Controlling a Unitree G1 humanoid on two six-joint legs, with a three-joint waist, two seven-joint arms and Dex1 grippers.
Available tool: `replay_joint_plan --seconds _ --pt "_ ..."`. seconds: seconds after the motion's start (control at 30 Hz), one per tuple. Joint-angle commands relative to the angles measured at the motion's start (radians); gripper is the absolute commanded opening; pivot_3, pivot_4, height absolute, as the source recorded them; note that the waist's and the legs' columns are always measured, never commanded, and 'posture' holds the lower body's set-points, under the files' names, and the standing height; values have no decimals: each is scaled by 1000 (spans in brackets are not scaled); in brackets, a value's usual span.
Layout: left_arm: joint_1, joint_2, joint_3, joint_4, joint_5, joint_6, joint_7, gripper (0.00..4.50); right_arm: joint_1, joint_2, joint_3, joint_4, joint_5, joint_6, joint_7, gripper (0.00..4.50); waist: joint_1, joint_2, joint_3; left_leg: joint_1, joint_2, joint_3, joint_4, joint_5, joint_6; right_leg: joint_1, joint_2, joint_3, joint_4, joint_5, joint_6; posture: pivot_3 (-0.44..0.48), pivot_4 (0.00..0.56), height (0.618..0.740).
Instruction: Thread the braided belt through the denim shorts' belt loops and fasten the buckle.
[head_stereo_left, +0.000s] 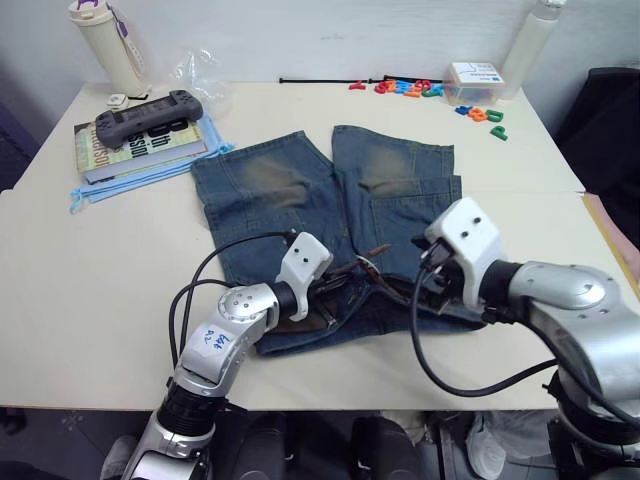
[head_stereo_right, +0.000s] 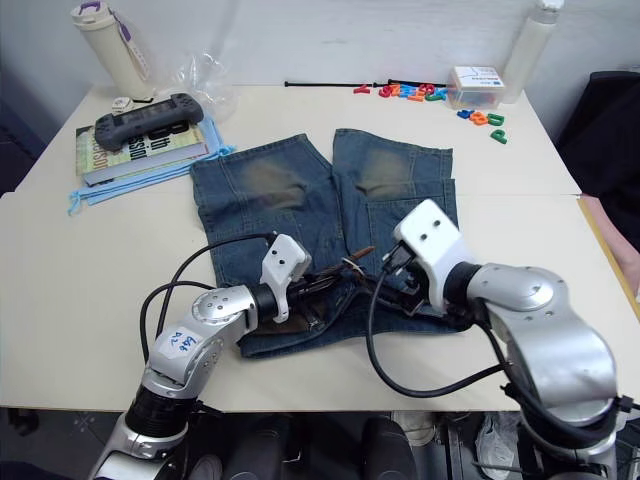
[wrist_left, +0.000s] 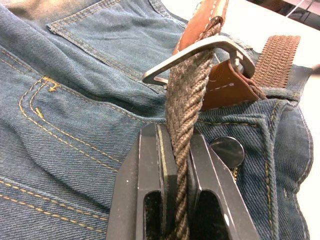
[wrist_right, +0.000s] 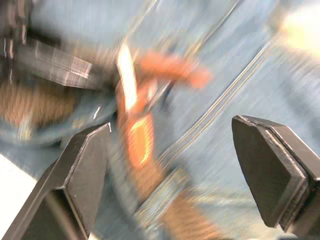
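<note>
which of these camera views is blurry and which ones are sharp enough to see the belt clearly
Right wrist view: heavily motion-smeared, the denim shorts and an orange-brown streak only vaguely readable. Left wrist view: crisp, the braided belt passing through the buckle, pinched by the left end effector. Both eye views: evenly lit, sharp.

My left gripper (wrist_left: 175, 165) has matt black fingers, smooth-faced, pinching the braided belt (wrist_left: 187, 100) — coarse woven cord, brown, rough in texture, ending in smooth tan leather with pale stitching. The buckle (wrist_left: 200, 52) is brushed silver metal with a dull sheen. The denim shorts (wrist_left: 75, 100) are twill-weave blue cloth with mustard stitching and a flat metal button (wrist_left: 227, 150) — the table (head_stereo_left: 100, 300) looks smooth, matt and cream.
</note>
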Motion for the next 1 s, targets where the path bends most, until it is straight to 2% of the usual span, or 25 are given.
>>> replay_joint_plan --seconds 0.03,0.23,0.4,0.63,0.77,0.83,0.93,1.0 --pt "0 2 -14 -42 -13 -23 -19 0 -56 -168 63 -50 -47 -338 24 4139 2 0 0 0 0 -1 0 0 0 0 0 -1 0 0 0 0 150 706" --pt "0 11 -23 -43 -7 -34 -27 0 -41 -294 256 53 -241 -630 -23 4139 2 -1 0 -1 -1 0 0 0 0 0 -1 0 -1 0 0 0 150 706" --pt "-2 22 -35 -45 5 -51 -32 0 -41 -315 339 140 -336 -796 -55 4139 1 -1 0 0 -1 1 1 0 0 0 -1 0 0 0 0 0 150 706" --pt "-8 44 -59 -45 33 -86 -38 0 -19 -312 385 207 -395 -923 -56 4139 2 -1 0 0 -1 1 3 0 -1 0 0 0 0 0 0 0 150 706" --pt "-9 49 -64 -43 42 -99 -38 0 -5 -306 385 221 -408 -950 -47 2923 2 -1 0 0 0 1 3 1 -1 0 0 0 0 0 0 0 150 706" --pt "-12 52 -68 -38 49 -113 -39 0 6 -302 380 229 -414 -964 -38 2163 2 -1 0 0 0 1 3 1 -1 0 0 0 0 0 0 0 150 706" --pt "-14 54 -72 -32 61 -141 -40 0 24 -300 370 241 -424 -986 -23 623 2 -1 0 -1 0 1 4 1 -1 1 0 0 0 0 0 0 150 706" --pt "-14 60 -75 -29 74 -167 -46 0 31 -291 361 245 -431 -996 -14 59 1 -1 0 0 0 1 4 1 -1 1 0 0 1 0 0 0 150 706"
